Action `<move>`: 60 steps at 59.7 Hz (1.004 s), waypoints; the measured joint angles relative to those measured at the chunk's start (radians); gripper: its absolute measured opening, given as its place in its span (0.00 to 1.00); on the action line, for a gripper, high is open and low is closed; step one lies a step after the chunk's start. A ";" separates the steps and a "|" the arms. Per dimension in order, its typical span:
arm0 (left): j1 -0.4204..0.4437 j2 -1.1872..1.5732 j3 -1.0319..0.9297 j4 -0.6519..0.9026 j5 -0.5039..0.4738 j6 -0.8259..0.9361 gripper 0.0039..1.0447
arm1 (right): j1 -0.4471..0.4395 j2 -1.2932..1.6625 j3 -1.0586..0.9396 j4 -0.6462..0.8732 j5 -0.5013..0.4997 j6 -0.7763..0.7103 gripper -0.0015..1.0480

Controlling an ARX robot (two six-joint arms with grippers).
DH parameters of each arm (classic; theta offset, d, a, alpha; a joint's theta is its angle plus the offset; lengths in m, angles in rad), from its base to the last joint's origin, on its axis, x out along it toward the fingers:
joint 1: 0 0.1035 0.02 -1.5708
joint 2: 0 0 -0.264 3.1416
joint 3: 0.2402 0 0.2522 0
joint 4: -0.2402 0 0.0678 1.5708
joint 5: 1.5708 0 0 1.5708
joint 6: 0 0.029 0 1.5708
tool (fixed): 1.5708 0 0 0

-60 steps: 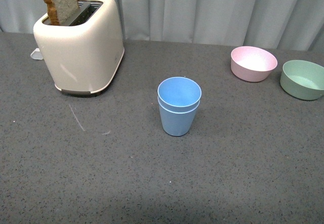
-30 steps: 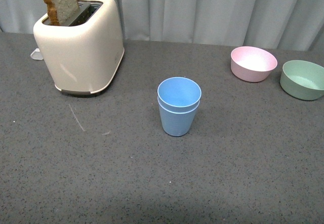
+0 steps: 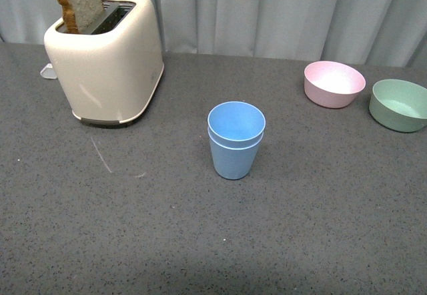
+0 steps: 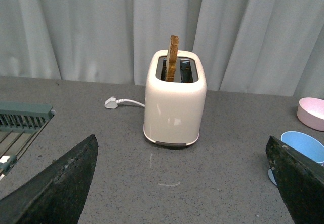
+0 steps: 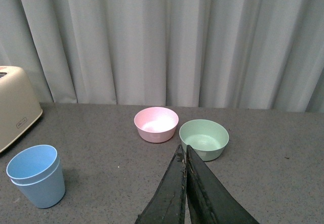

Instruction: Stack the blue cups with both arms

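The two blue cups [image 3: 235,139] stand nested, one inside the other, upright in the middle of the grey table. They also show in the right wrist view [image 5: 36,175] and partly in the left wrist view [image 4: 302,148]. Neither arm shows in the front view. My left gripper [image 4: 185,183] is open and empty, its black fingers [image 4: 61,186] wide apart, with the cups beside one finger. My right gripper [image 5: 185,153] is shut and empty, its tips pointing toward the bowls, well apart from the cups.
A cream toaster [image 3: 107,58] with a bread slice [image 3: 79,3] stands at the back left, its plug [image 4: 111,103] beside it. A pink bowl [image 3: 334,83] and a green bowl [image 3: 399,105] sit at the back right. A grey rack [image 4: 20,127] shows in the left wrist view.
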 joint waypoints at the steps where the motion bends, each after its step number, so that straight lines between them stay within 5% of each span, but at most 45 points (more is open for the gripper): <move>1: 0.000 0.000 0.000 0.000 0.000 0.000 0.94 | 0.000 -0.014 0.000 -0.014 0.000 0.000 0.01; 6: 0.000 0.000 0.000 0.000 -0.001 0.000 0.94 | 0.000 -0.126 0.001 -0.157 -0.003 0.000 0.01; 17: 0.000 0.000 0.000 0.000 0.000 0.000 0.94 | 0.000 -0.159 0.001 -0.165 -0.003 -0.002 0.02; 47: 0.000 0.000 0.000 0.000 0.000 0.000 0.94 | 0.000 -0.160 0.001 -0.165 -0.003 -0.002 0.91; 60: 0.000 0.000 0.000 0.000 0.000 0.000 0.94 | 0.000 -0.160 0.001 -0.165 -0.003 -0.001 0.91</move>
